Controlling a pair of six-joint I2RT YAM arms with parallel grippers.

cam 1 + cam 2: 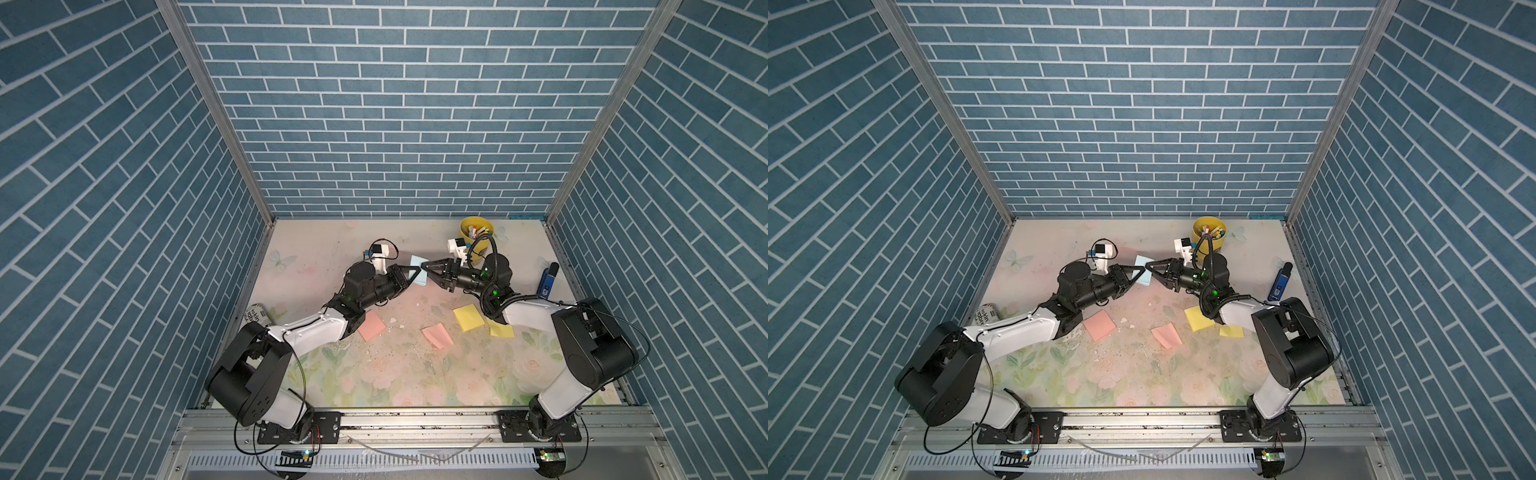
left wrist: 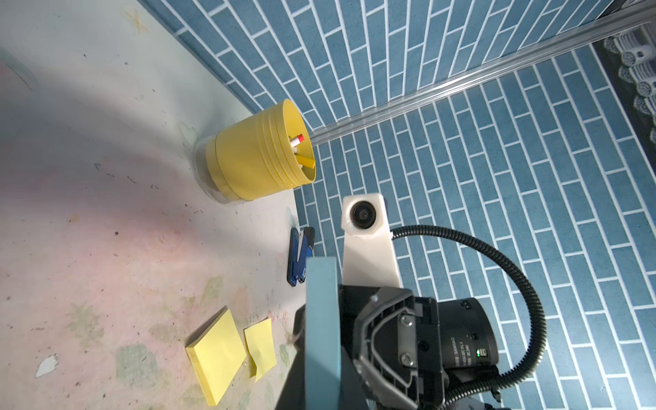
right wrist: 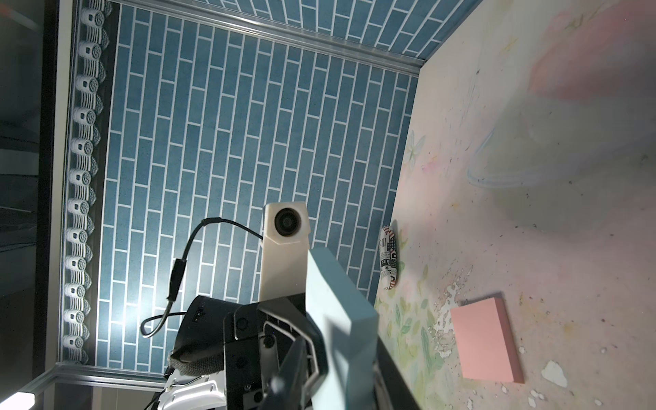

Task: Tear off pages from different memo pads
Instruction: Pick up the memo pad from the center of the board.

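Three memo pads are in view: a light blue pad [image 1: 417, 271] held above the table [image 1: 316, 253] between both grippers, a pink pad [image 1: 372, 326] and a yellow pad [image 1: 468, 318] lying flat. Two loose pages lie nearby: one pink page [image 1: 437, 336], one yellow page [image 1: 501, 330]. The left gripper [image 1: 415, 276] is clamped on the blue pad; the right gripper [image 1: 424, 266] touches its opposite edge, jaw state indeterminate.

Three walls [image 1: 395, 104] papered in a blue brick pattern with white mortar lines enclose the cell on the back and both sides, joined at the corners by aluminium posts [image 1: 216, 112]. The tabletop [image 1: 399, 374] wears a pale, scuffed floral print with faded roses and butterflies. An aluminium rail [image 1: 1142, 419] runs along its near edge.
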